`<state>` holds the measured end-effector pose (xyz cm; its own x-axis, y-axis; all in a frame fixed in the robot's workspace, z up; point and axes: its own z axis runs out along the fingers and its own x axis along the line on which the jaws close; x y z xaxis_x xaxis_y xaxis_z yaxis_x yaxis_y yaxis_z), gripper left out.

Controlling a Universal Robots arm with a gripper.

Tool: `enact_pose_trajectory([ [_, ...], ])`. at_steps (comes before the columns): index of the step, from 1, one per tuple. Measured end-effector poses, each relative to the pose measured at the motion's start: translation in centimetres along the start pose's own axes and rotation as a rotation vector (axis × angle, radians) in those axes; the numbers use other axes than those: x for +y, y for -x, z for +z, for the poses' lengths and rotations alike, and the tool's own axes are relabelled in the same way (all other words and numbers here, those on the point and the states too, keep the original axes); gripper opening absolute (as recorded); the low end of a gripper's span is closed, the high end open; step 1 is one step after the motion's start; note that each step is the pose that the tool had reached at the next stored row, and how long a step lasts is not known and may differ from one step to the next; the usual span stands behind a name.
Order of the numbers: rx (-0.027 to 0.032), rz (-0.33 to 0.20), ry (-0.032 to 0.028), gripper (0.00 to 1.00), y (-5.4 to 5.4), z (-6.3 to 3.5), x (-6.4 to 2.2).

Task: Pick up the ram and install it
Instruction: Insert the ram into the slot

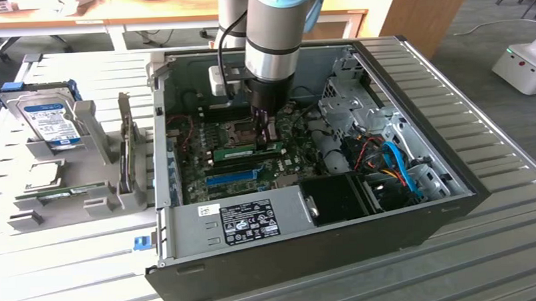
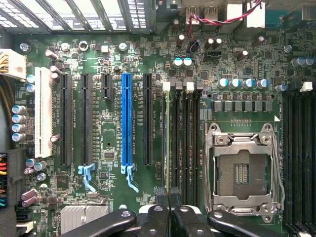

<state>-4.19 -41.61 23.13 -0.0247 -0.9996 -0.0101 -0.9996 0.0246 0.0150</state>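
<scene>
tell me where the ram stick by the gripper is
Exterior view: the ram stick sits on the motherboard inside the open case, between the CPU socket and the blue slot, right at the gripper.

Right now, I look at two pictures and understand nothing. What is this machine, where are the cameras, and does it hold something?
The grey tube is a robot arm reaching down into an open computer case on a slatted table. One camera looks from outside; the other sits on the wrist, looking down on the motherboard. The gripper is shut over a green ram standing on that board; whether it pinches or presses it, I cannot tell. Beside the case, a grey holder keeps a hard drive and a second ram.
</scene>
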Motion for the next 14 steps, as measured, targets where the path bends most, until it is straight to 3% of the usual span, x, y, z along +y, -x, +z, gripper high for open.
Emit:
enact_pose_trajectory([
  [14,0.0003,-0.017,0.0002,0.12,0.0,0.03,0.0],
])
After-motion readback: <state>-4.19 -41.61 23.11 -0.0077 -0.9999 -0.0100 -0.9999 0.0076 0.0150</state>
